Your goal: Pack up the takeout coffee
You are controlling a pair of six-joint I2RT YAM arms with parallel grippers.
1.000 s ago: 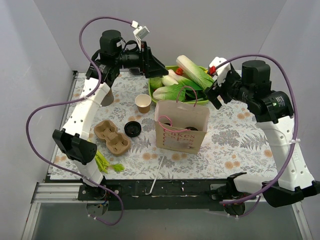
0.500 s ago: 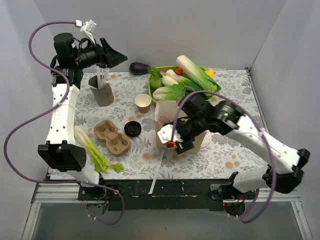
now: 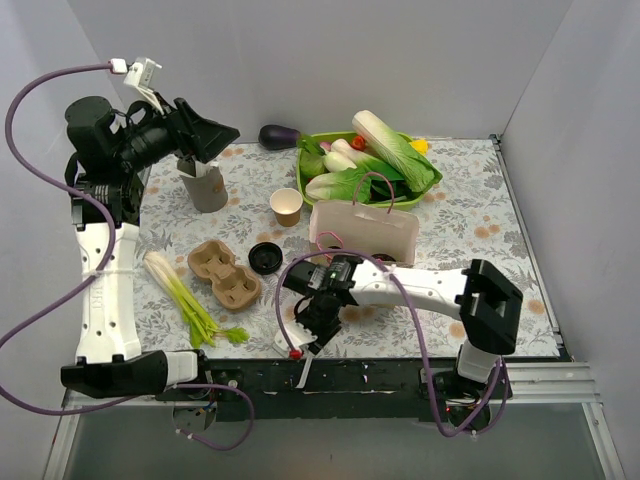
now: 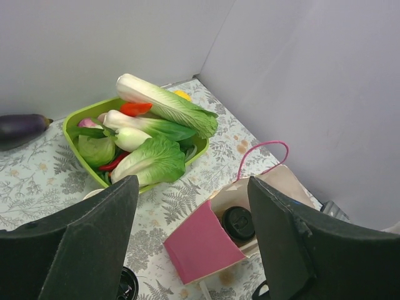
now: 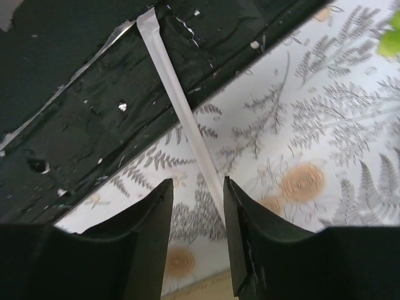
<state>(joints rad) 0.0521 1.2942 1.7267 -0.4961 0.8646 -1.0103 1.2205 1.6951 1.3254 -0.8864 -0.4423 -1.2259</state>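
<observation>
An open tan paper cup [image 3: 286,206] stands without a lid near the green basket. Its black lid [image 3: 265,258] lies loose beside the brown pulp tray [image 3: 225,275]. A second cup with a black lid [image 4: 239,223] sits inside the paper bag [image 3: 365,228], whose pink side [image 4: 206,244] faces the left wrist view; this cup is hidden in the top view. My left gripper [image 3: 225,133] is raised at the far left, open and empty [image 4: 190,187]. My right gripper [image 3: 308,328] is low at the table's front edge, open [image 5: 197,182], straddling a white stick [image 5: 187,131].
A grey cup of white sticks [image 3: 205,185] stands below my left gripper. A green basket [image 3: 432,178] of vegetables and an eggplant [image 3: 278,136] are at the back. Celery lies at the front left. The black frame rail [image 3: 380,375] borders the front edge.
My right arm swept from the bag down to the front edge over the white stick. My left arm swung further left and stayed raised. The cups and lid have not moved.
</observation>
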